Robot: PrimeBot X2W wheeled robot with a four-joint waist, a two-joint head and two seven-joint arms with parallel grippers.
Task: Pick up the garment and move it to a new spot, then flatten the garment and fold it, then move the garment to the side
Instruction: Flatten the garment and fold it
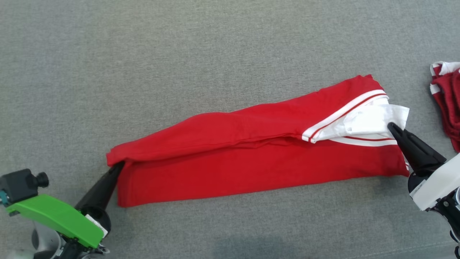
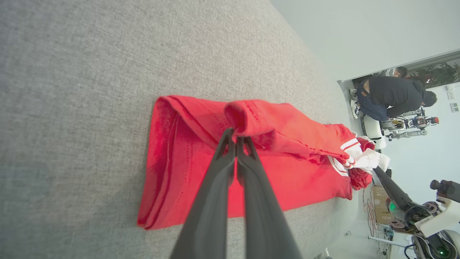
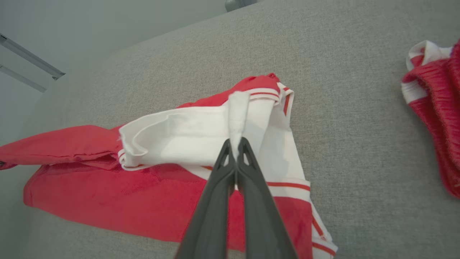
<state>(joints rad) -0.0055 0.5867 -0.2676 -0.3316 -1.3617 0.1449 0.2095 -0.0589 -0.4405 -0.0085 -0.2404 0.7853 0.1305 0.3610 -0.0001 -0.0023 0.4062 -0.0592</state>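
The garment (image 1: 251, 158) is red with white striped trim and lies stretched across the grey surface, its upper layer folded over toward me. My left gripper (image 1: 120, 166) is shut on the red hem at its left end; in the left wrist view that gripper (image 2: 235, 133) pinches a raised fold of the garment (image 2: 280, 126). At the right end my right gripper (image 1: 391, 126) is shut on the white part. In the right wrist view this gripper (image 3: 235, 143) grips a white tuft of the garment (image 3: 187, 133).
A second red and white garment (image 1: 447, 100) lies bunched at the right edge, also in the right wrist view as a red heap (image 3: 436, 104). In the left wrist view a person (image 2: 391, 95) bends over beyond the grey surface (image 1: 179, 54), near other equipment.
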